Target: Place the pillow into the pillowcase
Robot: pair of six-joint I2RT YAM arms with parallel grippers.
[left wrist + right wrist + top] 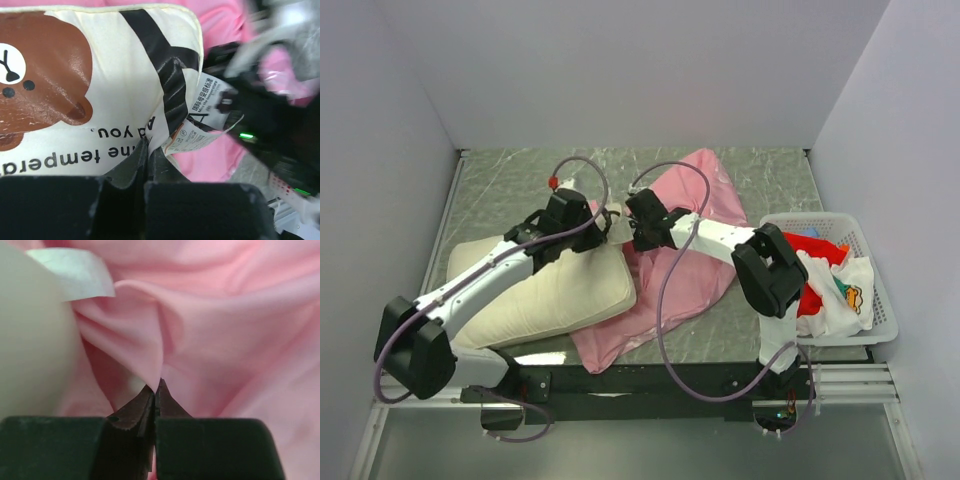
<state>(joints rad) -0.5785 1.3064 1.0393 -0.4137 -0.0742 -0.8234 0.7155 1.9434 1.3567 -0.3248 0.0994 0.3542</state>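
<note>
Okay so, clutter first: a white slotted basket [800,218] sits at the right edge of the frame with a red cloth [808,300] and a white printed cloth [842,290] in it, well apart from the action. The pillow [555,295] lies lower left on the marbled grey tabletop [520,180], plump, cream, rectangular, its right end overlapping the pillowcase [700,190]. That one is a crumpled, slightly shiny pink heap mid-frame, with the right arm's purple cable [665,290] looped over it. The left claw [603,228] is clenched at the pillow's upper right corner, beside a glossy brown bear patch [45,75] and a paper care label [200,120]; can't tell if fabric's caught. The right claw [159,390] is pinched on a pillowcase fold.
</note>
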